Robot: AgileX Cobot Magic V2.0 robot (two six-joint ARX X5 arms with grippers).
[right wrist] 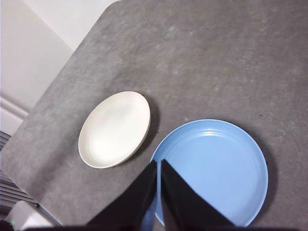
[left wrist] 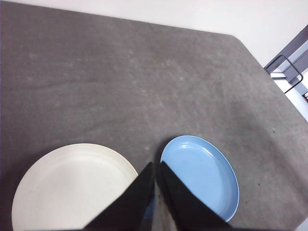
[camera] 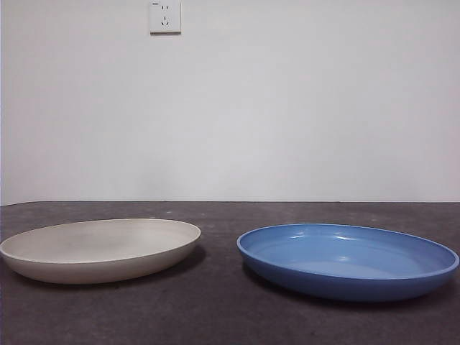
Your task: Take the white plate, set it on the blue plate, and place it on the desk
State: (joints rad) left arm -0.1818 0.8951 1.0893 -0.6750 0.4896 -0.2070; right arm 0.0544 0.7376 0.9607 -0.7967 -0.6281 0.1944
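Observation:
The white plate (camera: 100, 248) lies flat on the desk (camera: 230, 316) at the left, and the blue plate (camera: 347, 259) lies beside it at the right, a narrow gap between them. Both are empty. Neither arm shows in the front view. My left gripper (left wrist: 157, 164) hangs high above the gap between the white plate (left wrist: 72, 185) and the blue plate (left wrist: 202, 175), jaws shut on nothing. My right gripper (right wrist: 158, 162) is also high up, over the near rim of the blue plate (right wrist: 214, 168), shut and empty, with the white plate (right wrist: 115, 129) off to one side.
A white wall with a power socket (camera: 164, 16) stands behind the desk. The desk's rounded corner (left wrist: 236, 41) and a metal frame (left wrist: 288, 72) beyond it show in the left wrist view. The desk's edge (right wrist: 62, 72) runs well clear of the white plate.

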